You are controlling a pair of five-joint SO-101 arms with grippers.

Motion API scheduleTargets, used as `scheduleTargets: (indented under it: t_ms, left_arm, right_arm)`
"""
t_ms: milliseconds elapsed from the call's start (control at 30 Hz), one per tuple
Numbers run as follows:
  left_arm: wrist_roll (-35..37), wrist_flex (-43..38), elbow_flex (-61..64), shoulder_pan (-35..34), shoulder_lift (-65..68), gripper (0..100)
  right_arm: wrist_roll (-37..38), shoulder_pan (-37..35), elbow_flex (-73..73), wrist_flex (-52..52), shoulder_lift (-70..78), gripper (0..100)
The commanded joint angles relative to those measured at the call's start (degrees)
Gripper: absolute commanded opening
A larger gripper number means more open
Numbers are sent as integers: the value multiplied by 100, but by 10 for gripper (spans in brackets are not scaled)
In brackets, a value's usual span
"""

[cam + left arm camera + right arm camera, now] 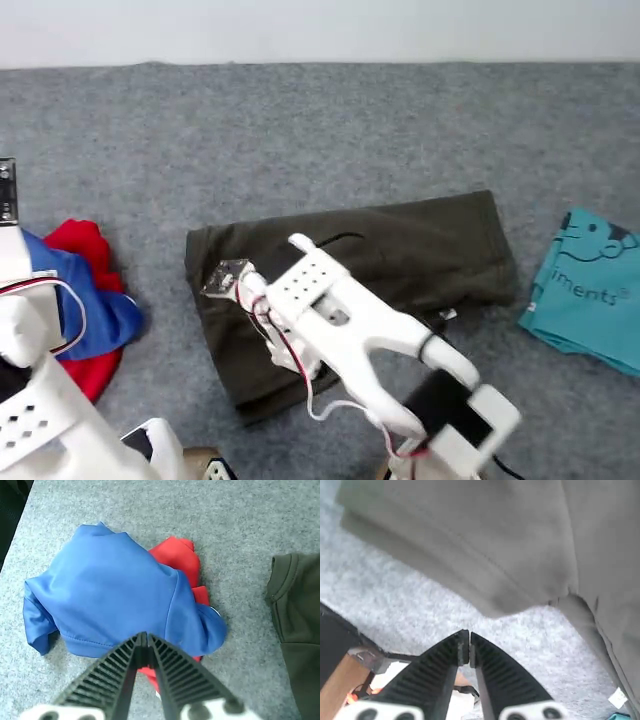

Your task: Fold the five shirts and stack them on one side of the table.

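Olive shirt (420, 245), soft and floppy (likely light); my right claw (464, 636) hovers fully closed, empty, near its edge. I'd pinch there.

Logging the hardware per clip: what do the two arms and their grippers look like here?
Both are white plastic. The right arm has a perforated panel, black motor blocks and thin red and white wires; the left arm shows the same holes and wires. The left gripper and right gripper have black, ribbed, tapering fingers.
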Motion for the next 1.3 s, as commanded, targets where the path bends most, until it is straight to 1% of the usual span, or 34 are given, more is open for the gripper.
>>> scheduleTargets:
  t_ms: [0,100,200,267,367,400,433,600,800,1033,1267]
  left_arm:
    - [35,-70,-31,-9,-79,14]
    - [35,-70,-22,-9,-79,14]
    - [35,-70,-22,-9,-79,14]
    - [35,-62,-22,-9,-79,14]
    - [35,-35,-22,-9,-79,14]
    - [35,-35,-22,-9,-79,14]
    - [35,-35,-22,-9,-79,14]
    - [35,-35,-22,-9,-79,14]
    - [35,-35,-22,-9,-79,14]
    - [35,-44,-22,-9,-79,14]
    - [35,-44,-22,-9,-79,14]
  right_arm:
    - [624,-31,642,-127,-1059,9]
    - [897,-31,1459,-822,-1745,9]
    - [967,-84,2136,-1727,-2088,19]
    - [1152,-189,2374,-2044,-2097,86]
    - [1371,-409,2541,-2255,-2097,251]
    - [1371,-488,2549,-2290,-2097,287]
    - [1371,-549,2549,-2316,-2088,299]
    - [1855,-963,2541,-2448,-1824,299]
    - [1855,-1288,2497,-2703,-1147,299]
    - [1873,-1323,2426,-3231,-646,299]
    - [1864,-1297,2444,-3380,-532,296]
